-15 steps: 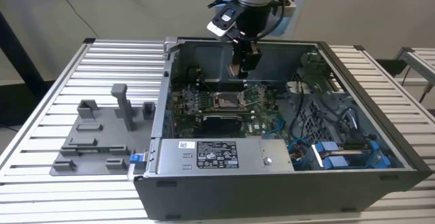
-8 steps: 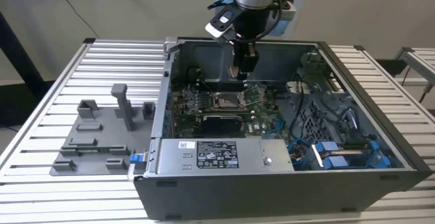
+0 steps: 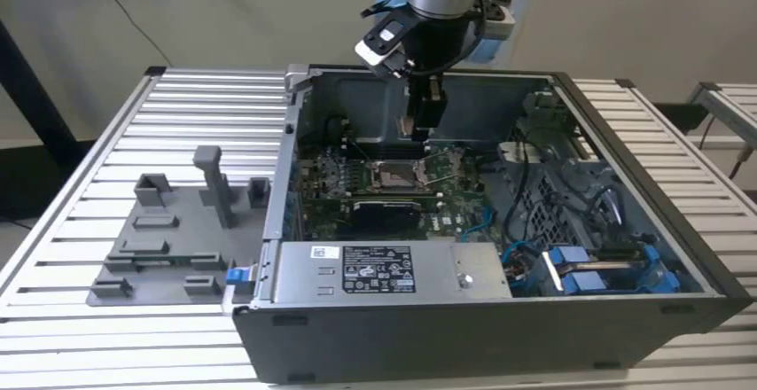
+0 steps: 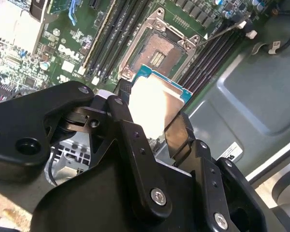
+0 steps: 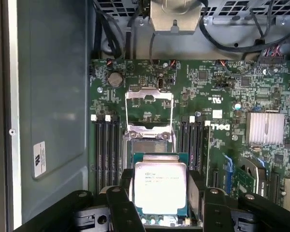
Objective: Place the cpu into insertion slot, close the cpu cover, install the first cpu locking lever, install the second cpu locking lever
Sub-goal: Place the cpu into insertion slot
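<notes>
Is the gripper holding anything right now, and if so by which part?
Yes. The gripper holds the chip by two opposite side edges, one finger on each. The chip is not yet in the socket.

One cpu (image 5: 160,186), one insertion slot (image 4: 157,53), one cpu cover (image 5: 135,95), one gripper (image 3: 417,128), one green motherboard (image 5: 198,99) and one computer case (image 3: 473,337) are counted.

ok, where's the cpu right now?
In both wrist views the small square silver cpu sits between the black fingers, over the green motherboard, close to the open silver-rimmed insertion slot.
</notes>
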You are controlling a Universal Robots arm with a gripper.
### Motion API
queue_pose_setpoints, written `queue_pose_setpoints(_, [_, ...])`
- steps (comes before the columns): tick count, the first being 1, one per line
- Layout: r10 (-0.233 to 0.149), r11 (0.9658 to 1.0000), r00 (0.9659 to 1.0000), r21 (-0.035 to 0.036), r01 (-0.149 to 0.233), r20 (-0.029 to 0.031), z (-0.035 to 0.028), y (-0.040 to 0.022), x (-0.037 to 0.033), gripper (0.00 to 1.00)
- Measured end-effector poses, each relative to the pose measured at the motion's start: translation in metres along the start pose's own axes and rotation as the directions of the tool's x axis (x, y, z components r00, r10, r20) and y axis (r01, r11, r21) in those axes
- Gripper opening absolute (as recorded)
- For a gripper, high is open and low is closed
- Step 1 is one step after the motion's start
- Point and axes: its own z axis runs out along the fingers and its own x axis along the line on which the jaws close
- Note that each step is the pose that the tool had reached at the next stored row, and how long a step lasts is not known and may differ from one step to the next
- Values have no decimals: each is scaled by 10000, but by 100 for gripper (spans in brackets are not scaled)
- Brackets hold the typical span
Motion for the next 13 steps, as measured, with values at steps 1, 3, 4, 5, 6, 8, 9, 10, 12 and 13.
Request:
queue_pose_setpoints(1, [3, 10000, 10000, 0, -3, 0, 0, 0, 0, 54])
queue_pose_setpoints(3, [9, 10000, 10000, -1, -9, -1, 1, 0, 0, 54])
queue_pose_setpoints(4, [11, 10000, 10000, -1, -11, 0, 0, 0, 0, 54])
queue_pose_setpoints(5, [12, 10000, 10000, -1, -12, 0, 0, -2, 1, 54])
queue_pose_setpoints(6, [12, 10000, 10000, -1, -12, 0, 0, -2, 2, 54])
queue_pose_setpoints(8, [10, 10000, 10000, -1, -10, 0, 0, -3, 2, 54])
queue_pose_setpoints(9, [10, 10000, 10000, -1, -10, -1, 1, -3, 4, 54])
queue_pose_setpoints(10, [13, 10000, 10000, -1, -13, -2, 5, -4, 10, 54])
queue_pose_setpoints(12, [11, 10000, 10000, -4, -11, -1, 19, -5, 27, 54])
queue_pose_setpoints(13, [11, 10000, 10000, -7, -11, -2, 29, -5, 35, 54])
